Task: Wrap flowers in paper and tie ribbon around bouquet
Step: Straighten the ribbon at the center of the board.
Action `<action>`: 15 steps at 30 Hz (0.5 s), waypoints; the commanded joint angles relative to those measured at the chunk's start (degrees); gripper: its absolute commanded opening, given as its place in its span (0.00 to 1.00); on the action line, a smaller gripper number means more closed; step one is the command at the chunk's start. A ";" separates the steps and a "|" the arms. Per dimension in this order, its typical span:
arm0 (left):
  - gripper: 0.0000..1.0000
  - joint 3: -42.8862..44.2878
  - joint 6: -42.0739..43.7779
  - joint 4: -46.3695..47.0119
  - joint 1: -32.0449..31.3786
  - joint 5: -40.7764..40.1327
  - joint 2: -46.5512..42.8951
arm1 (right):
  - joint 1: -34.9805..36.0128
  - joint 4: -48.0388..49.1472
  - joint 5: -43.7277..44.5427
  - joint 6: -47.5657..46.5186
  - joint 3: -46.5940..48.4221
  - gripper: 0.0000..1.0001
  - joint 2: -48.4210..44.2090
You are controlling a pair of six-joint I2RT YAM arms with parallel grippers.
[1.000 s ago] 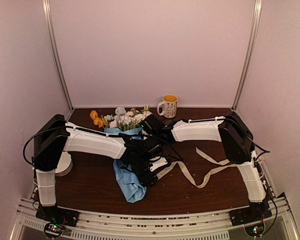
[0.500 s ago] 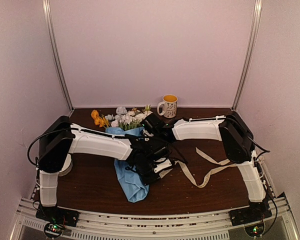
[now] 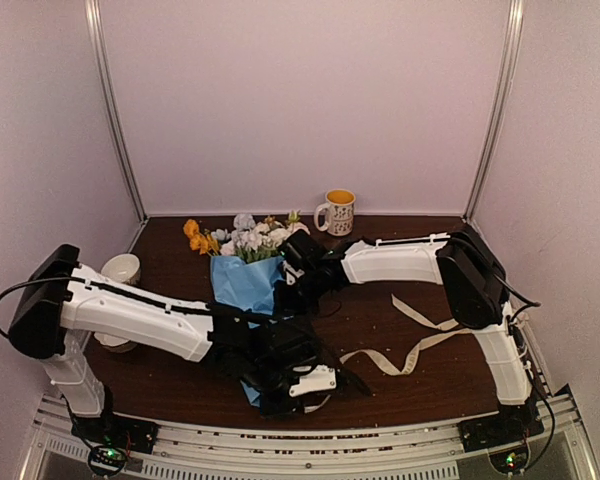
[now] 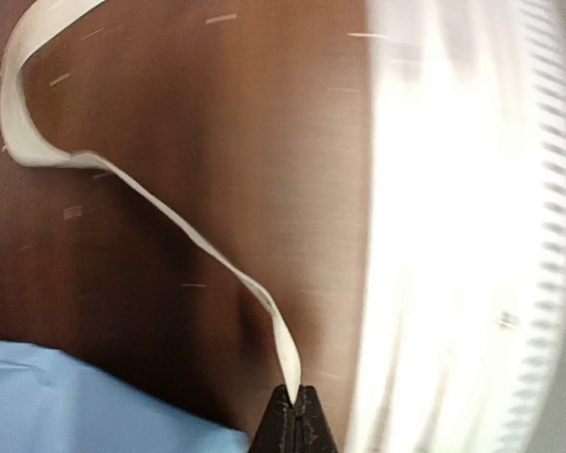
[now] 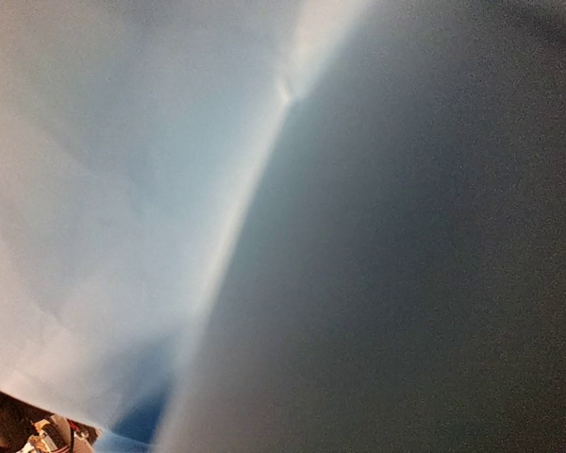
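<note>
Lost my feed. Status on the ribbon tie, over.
Left end effector shut on ribbon end. Right end effector shut on bouquet. Ribbon not yet around it. Mug stands apart, behind.

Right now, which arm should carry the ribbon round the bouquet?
Left, I'd say. The left hand is shut on the ribbon near the narrow end of the bouquet; the right hand sits pressed against the blue paper by the flower heads, probably steadying it.

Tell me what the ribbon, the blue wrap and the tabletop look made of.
The ribbon looks like cream fabric: matte, flat, curling limply. The wrap seems thin blue tissue paper: matte, creased. The tabletop is dark wood or wood-look laminate, faintly streaked; I cannot tell which.
</note>
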 commanded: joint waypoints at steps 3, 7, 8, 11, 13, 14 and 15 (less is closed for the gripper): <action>0.00 -10.15 -3.57 -1.32 -1.22 6.31 -6.10 | -0.05 -2.54 1.98 0.12 0.01 0.00 -2.90; 0.00 -17.11 -12.28 -1.65 -0.25 6.72 -10.22 | -0.29 -2.97 0.76 0.33 -0.11 0.00 -3.91; 0.00 -18.92 -15.51 -1.22 1.09 7.00 -11.39 | -0.33 -3.13 0.19 0.35 -0.14 0.00 -3.97; 0.00 -26.24 -24.20 1.83 7.86 10.03 -16.82 | -0.41 -3.74 -0.31 0.37 -0.16 0.00 -4.21; 0.00 -30.78 -28.88 3.32 12.26 10.22 -22.15 | -0.54 -4.00 -0.57 0.36 -0.40 0.00 -4.40; 0.00 -32.41 -30.57 3.14 13.95 9.35 -24.93 | -0.70 -3.89 -0.87 0.42 -0.67 0.00 -4.56; 0.00 -33.60 -31.70 2.53 15.62 8.61 -27.33 | -0.85 -3.64 -1.34 0.63 -0.92 0.00 -4.74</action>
